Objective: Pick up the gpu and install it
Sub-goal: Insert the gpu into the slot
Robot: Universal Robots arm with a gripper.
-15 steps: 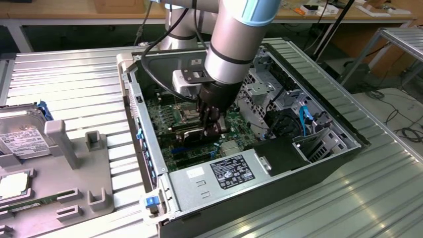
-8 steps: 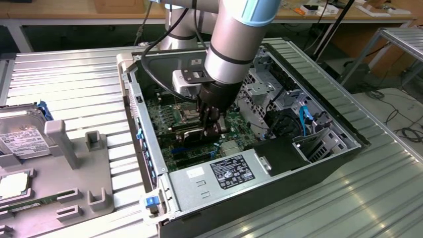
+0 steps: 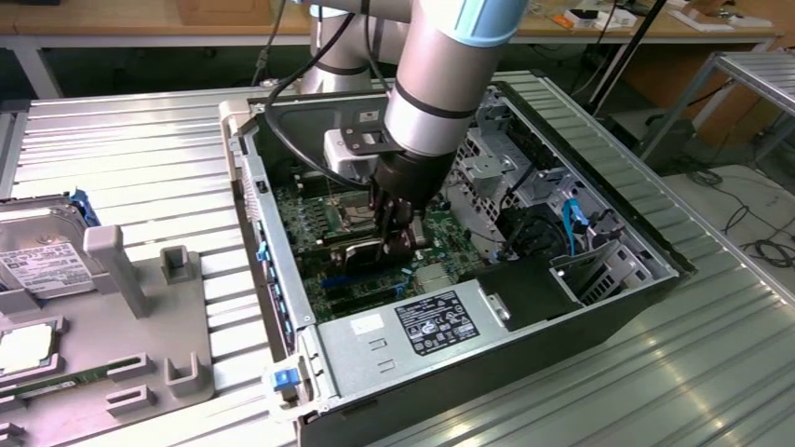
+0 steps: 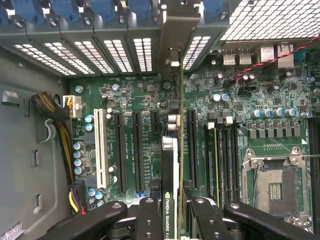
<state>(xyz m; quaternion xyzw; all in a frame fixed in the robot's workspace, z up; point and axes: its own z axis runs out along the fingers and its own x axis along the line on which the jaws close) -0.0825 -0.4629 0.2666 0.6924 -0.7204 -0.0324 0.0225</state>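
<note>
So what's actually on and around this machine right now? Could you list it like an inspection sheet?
Surface: ribbed metal table, with an open computer case lying on it.
Job's things: gpu held edge-on above the motherboard, beside the long slots; its bracket end is near the rear slot grilles.
Clutter: hard drive and a green board sitting in a grey fixture at the exterior view's left.
Hand: hand shut on the gpu, reaching down inside the case.
Cables: black cable along the arm; yellow and black wire bundle inside the case.
Surroundings: wooden bench behind; floor cables at the exterior view's right.
</note>
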